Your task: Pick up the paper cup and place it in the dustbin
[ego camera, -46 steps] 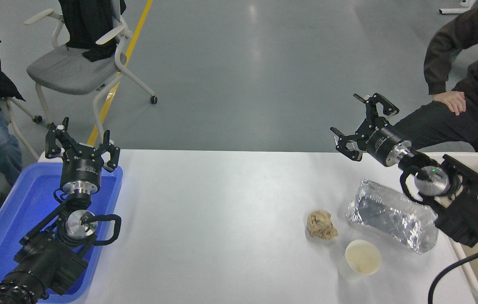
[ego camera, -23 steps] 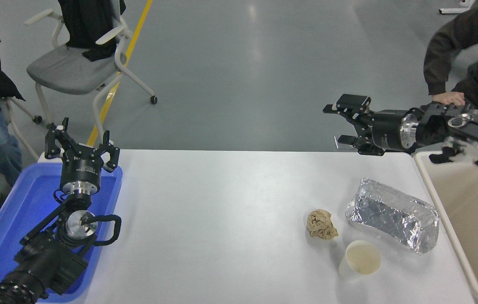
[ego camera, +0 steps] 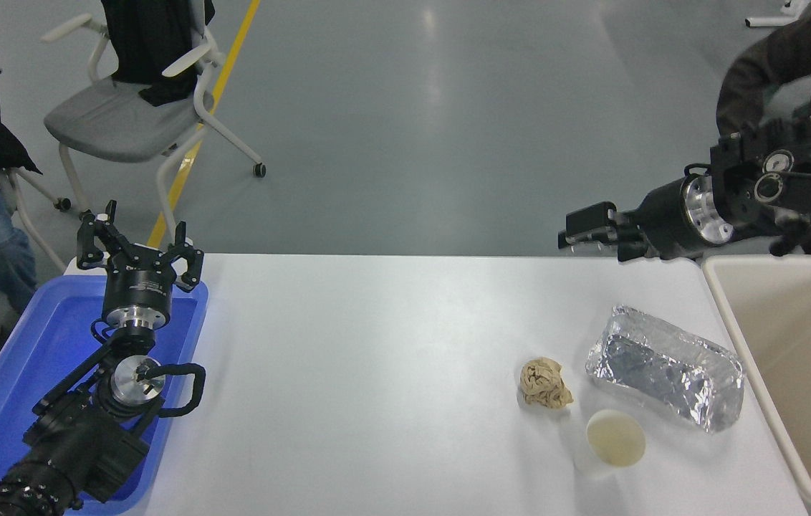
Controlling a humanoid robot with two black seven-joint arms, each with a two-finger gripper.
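The paper cup (ego camera: 613, 438) stands upright on the white table (ego camera: 377, 358) near the front right, its cream inside showing. The dustbin (ego camera: 732, 324), cream-beige and deep, stands at the table's right edge. My right gripper (ego camera: 583, 229) is open and empty. It hangs above the table's far edge, pointing left, well behind and above the cup. My left gripper (ego camera: 137, 242) is open and parked over the blue tray at the lower left.
A crumpled brown paper ball (ego camera: 545, 383) and a crinkled silver foil package (ego camera: 667, 376) lie just behind the cup. A blue tray (ego camera: 11, 373) sits at the left edge. A person (ego camera: 771, 72) sits at the far right. A chair (ego camera: 126, 115) stands at the far left.
My right arm has swung up and to the right, off the bin, which now shows in full. Its gripper has turned to point left. The cup and the left arm have not moved.
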